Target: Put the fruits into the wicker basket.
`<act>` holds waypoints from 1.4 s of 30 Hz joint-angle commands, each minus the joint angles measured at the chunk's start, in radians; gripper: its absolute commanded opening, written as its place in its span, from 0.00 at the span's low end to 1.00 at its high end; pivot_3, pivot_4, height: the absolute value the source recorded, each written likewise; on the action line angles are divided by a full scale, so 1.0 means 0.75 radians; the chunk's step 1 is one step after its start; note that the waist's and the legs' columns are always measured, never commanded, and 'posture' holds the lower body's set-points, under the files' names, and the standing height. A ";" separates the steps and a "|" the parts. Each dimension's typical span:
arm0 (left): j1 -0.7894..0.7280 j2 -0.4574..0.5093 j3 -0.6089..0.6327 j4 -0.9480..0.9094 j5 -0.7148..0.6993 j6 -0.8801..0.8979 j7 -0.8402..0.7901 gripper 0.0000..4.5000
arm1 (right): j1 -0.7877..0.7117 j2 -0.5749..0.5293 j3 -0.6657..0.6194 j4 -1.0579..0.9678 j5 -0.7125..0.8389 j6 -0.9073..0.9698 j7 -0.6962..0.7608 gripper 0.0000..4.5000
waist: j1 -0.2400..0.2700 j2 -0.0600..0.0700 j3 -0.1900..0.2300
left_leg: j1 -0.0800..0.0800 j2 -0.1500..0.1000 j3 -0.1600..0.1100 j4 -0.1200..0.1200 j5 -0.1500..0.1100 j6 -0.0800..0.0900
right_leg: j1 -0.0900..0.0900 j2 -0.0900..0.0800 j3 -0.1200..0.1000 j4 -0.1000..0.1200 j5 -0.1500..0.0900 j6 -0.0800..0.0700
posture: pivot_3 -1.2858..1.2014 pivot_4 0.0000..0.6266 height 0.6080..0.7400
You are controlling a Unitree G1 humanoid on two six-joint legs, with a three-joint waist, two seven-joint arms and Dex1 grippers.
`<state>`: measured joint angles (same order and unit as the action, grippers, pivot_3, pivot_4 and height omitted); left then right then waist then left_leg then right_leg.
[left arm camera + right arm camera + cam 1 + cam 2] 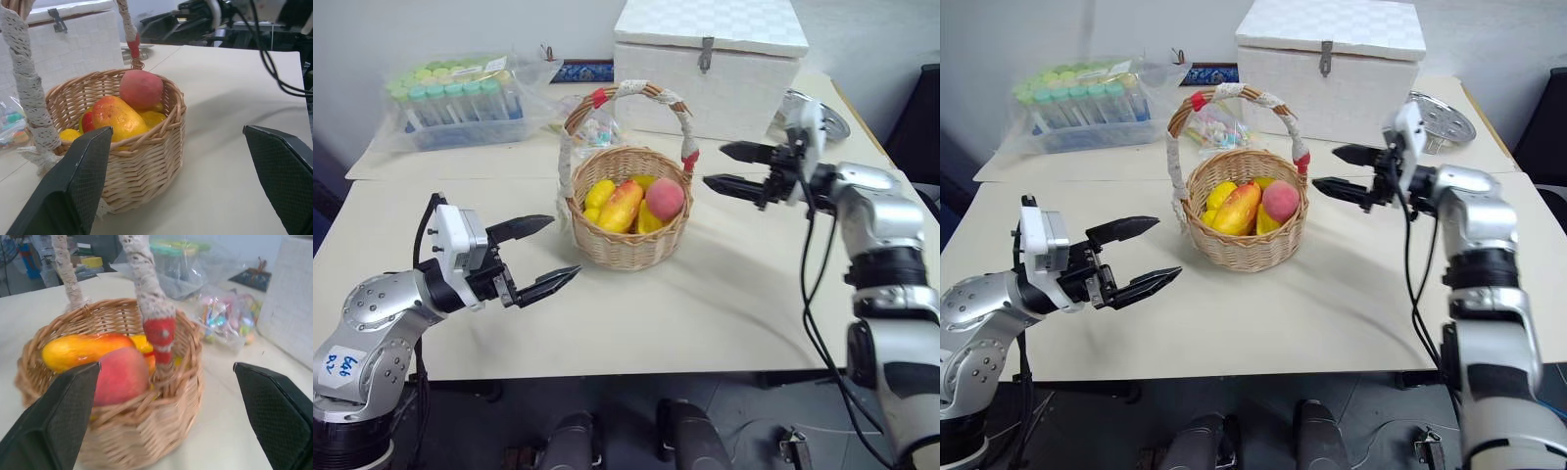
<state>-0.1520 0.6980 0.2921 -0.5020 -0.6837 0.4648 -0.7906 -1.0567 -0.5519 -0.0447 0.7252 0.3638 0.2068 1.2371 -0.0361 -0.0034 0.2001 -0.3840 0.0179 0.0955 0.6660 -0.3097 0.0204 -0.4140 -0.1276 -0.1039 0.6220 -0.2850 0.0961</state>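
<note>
Resting in your wicker basket (625,245): mango (621,206), long axis slanting up toward the far rim, against peach (665,199) | left gripper (544,255) spread, empty | right gripper (730,167) spread, empty, beside basket

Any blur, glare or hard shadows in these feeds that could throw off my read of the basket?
Left eye view: even light, no glare, only a soft shadow on the table beside the wicker basket. Right wrist view: the basket, the peach and the mango look soft and slightly smeared; the candy bag behind is out of focus. Left wrist view: the fruits are crisp, the near fingers loom large and dark.
</note>
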 commanded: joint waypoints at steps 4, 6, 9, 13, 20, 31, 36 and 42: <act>-0.042 -0.020 -0.038 -0.023 0.002 -0.024 0.013 1.00 | -0.191 0.143 0.053 0.288 -0.097 -0.273 0.189 0.79 | 0.010 0.000 0.000 | -0.003 -0.002 0.000 0.001 0.000 0.002 | -0.001 -0.001 0.000 -0.002 0.000 0.000 | 0.52 0.24 1.00; -0.052 -0.022 -0.044 -0.030 0.000 -0.021 0.021 1.00 | -0.220 0.159 0.063 0.340 -0.120 -0.294 0.237 0.66 | 0.014 0.000 0.000 | -0.004 -0.004 -0.002 0.001 0.000 0.004 | 0.000 -0.003 -0.001 -0.002 0.000 0.000 | 0.52 0.24 1.00; -0.048 -0.021 -0.041 -0.035 -0.002 -0.021 0.024 1.00 | -0.225 0.147 0.043 0.362 -0.125 -0.300 0.277 0.44 | 0.012 0.000 0.000 | -0.005 -0.005 -0.004 0.002 -0.001 0.005 | 0.000 -0.004 -0.001 -0.003 0.001 0.001 | 0.52 0.24 1.00; -0.038 -0.025 -0.046 -0.039 -0.002 -0.022 0.024 1.00 | -0.151 0.092 0.000 0.262 -0.093 -0.255 0.306 0.14 | 0.012 0.000 0.000 | -0.004 -0.004 -0.003 0.002 0.000 0.004 | 0.000 -0.005 -0.002 -0.003 0.001 0.001 | 0.52 0.24 1.00; -0.114 -0.045 -0.128 0.046 0.009 -0.037 -0.030 1.00 | 0.270 -0.091 -0.169 -0.470 0.096 0.029 0.160 0.01 | 0.034 0.000 0.000 | -0.005 -0.004 -0.004 0.002 0.000 0.004 | 0.001 -0.005 -0.003 -0.003 0.001 0.002 | 0.52 0.24 1.00; -0.328 -0.104 -0.270 0.293 0.060 -0.106 -0.197 1.00 | 0.795 -0.278 -0.644 -1.002 0.237 0.242 -0.347 0.01 | 0.045 0.000 0.000 | -0.002 -0.006 0.001 0.002 0.000 0.006 | 0.001 -0.001 0.000 -0.002 0.002 0.004 | 0.52 0.24 1.00; -0.391 -0.140 -0.307 0.373 0.094 -0.148 -0.243 1.00 | 0.834 -0.244 -0.659 -0.825 0.126 0.048 -0.489 0.01 | 0.047 0.000 0.000 | -0.002 -0.006 0.001 0.002 0.001 0.006 | 0.001 0.001 0.000 -0.002 0.002 0.004 | 0.52 0.24 1.00; -0.360 -0.138 -0.297 0.355 0.105 -0.157 -0.253 1.00 | 0.830 -0.205 -0.591 -0.624 0.084 -0.077 -0.519 0.01 | 0.043 0.000 0.000 | -0.002 -0.007 0.001 0.003 0.002 0.008 | 0.001 0.000 0.000 -0.002 0.003 0.005 | 0.52 0.24 1.00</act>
<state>-0.4296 0.5893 0.0562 -0.2112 -0.6068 0.3621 -0.9760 -0.4262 -0.7023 -0.4937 0.2532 0.4192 0.1615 0.8417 -0.0040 -0.0032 0.2004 -0.3855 0.0127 0.0965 0.6678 -0.3083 0.0264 -0.4129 -0.1273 -0.1038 0.6205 -0.2830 0.0996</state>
